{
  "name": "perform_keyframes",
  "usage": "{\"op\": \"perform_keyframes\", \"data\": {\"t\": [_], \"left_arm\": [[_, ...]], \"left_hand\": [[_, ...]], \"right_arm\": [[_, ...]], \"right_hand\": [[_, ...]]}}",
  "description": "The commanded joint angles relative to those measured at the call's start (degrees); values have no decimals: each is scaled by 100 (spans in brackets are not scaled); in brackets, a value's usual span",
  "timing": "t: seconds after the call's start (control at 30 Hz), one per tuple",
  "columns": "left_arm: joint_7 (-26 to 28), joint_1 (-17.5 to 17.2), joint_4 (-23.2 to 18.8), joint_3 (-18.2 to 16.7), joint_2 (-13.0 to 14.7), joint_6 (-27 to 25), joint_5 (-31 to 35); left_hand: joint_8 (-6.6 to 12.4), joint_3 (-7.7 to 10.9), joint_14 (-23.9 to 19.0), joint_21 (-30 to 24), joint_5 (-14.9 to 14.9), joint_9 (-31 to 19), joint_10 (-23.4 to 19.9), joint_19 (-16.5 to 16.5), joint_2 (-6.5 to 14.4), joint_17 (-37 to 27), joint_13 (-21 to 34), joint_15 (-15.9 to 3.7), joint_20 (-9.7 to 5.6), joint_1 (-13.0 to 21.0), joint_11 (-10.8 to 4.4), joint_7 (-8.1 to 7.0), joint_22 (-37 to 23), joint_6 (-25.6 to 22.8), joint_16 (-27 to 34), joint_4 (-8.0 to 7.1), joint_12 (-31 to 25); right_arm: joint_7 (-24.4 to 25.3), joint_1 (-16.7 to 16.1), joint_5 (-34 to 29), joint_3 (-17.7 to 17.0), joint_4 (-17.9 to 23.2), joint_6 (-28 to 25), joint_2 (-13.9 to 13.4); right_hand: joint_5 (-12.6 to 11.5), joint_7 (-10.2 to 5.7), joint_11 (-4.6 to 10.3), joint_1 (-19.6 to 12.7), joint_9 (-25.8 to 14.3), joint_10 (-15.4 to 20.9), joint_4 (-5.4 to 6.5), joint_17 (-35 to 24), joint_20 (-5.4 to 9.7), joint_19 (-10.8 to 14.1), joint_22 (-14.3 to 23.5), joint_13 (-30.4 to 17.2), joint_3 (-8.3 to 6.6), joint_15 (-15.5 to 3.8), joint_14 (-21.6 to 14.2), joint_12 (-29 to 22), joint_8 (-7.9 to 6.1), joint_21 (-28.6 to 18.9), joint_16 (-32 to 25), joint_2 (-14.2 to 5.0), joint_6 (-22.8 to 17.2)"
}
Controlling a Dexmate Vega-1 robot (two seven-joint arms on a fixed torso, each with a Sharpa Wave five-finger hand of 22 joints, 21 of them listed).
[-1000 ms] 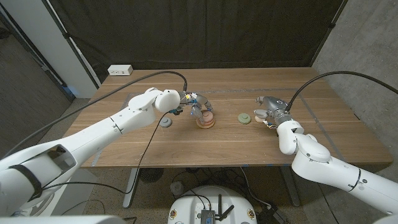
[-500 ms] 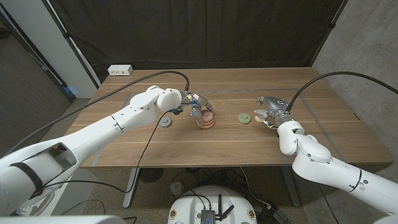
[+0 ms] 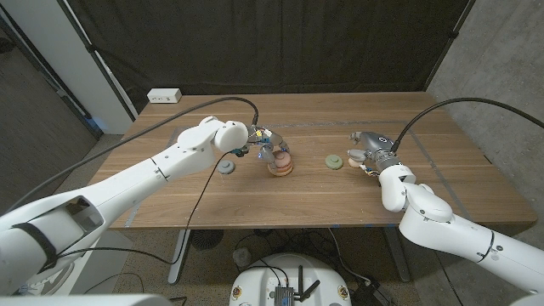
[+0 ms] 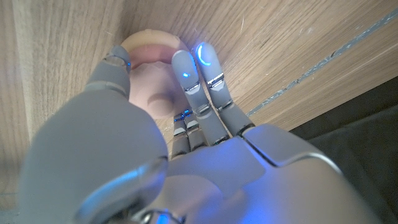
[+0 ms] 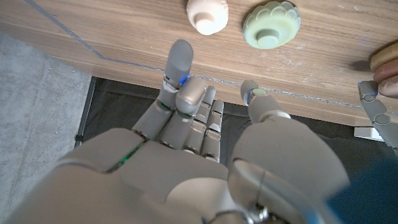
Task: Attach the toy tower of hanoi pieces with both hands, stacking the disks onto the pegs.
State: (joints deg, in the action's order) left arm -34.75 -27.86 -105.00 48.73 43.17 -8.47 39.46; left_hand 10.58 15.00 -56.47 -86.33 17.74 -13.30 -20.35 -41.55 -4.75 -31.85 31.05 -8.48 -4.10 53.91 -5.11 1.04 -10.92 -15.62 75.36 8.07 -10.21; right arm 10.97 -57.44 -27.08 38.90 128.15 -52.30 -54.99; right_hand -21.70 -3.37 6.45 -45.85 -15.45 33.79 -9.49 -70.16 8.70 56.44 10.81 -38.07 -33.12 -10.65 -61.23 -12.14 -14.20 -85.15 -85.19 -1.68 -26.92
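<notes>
So right now I'm working the left hand (image 3: 265, 146) over the pink stack (image 3: 281, 164) sitting mid-desk. Its fingers (image 4: 200, 70) are opening around the top pink disk (image 4: 151, 74), so I'm calling that releasing. Honestly the wrist cam is so close and so blocked by the back of the hand that I can't tell if the disk is fully seated on the stack or sitting a bit off, so take that with a grain of salt.

The right hand (image 3: 367, 150) is waiting, holding nothing. Its fingers (image 5: 181, 61) are reaching forward and apart, not touching anything. Just past those fingertips is the pale green scalloped disk (image 5: 271, 23), and beside it a small cream piece (image 5: 208, 13), both lying on the desk (image 3: 340, 195) and apart from each other. There's also a grey disk (image 3: 226, 167) lying on the thumb side of the left hand, just under its wrist in the head cam.

My read: I'm in the middle of releasing a disk on the stack with the left, so the task is maybe partway, with several pieces loose. Next I'm thinking the left needs to finish letting go cleanly without dragging the stack sideways, then the right has to reach forward and close on the green disk. That one is low and flat, so getting fingertips under the rim looks like the fiddly bit.
</notes>
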Motion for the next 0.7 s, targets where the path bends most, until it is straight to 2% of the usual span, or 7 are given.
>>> {"op": "perform_keyframes", "data": {"t": [0.03, 0.7], "left_arm": [[189, -221, -245, -223, 135, -207, 28], [561, -782, -750, -671, 542, -739, -50]], "left_hand": [[42, -23, 23, 29, 3, -15, 31, 20, 0, 4, 15, -405, -761, -47, -1, -2, -13, 0, -12, 7, -52], [123, -6, 53, 48, 9, 7, -64, 37, 80, 0, -12, -407, -775, -42, -38, -1, -5, -101, 16, 23, -125]], "right_arm": [[45, 19, 14, -15, -46, 75, 30], [-142, 200, -86, 79, -119, 217, 32]], "right_hand": [[-31, 13, 12, 41, 4, 51, 19, -11, 383, 23, 2, -12, -39, -175, -45, -30, -17, 13, -26, -39, -62], [-39, 5, 11, 55, 6, 54, 14, 7, 383, 35, 10, -17, -49, -177, -17, -16, -9, 6, -12, -33, -55]]}}
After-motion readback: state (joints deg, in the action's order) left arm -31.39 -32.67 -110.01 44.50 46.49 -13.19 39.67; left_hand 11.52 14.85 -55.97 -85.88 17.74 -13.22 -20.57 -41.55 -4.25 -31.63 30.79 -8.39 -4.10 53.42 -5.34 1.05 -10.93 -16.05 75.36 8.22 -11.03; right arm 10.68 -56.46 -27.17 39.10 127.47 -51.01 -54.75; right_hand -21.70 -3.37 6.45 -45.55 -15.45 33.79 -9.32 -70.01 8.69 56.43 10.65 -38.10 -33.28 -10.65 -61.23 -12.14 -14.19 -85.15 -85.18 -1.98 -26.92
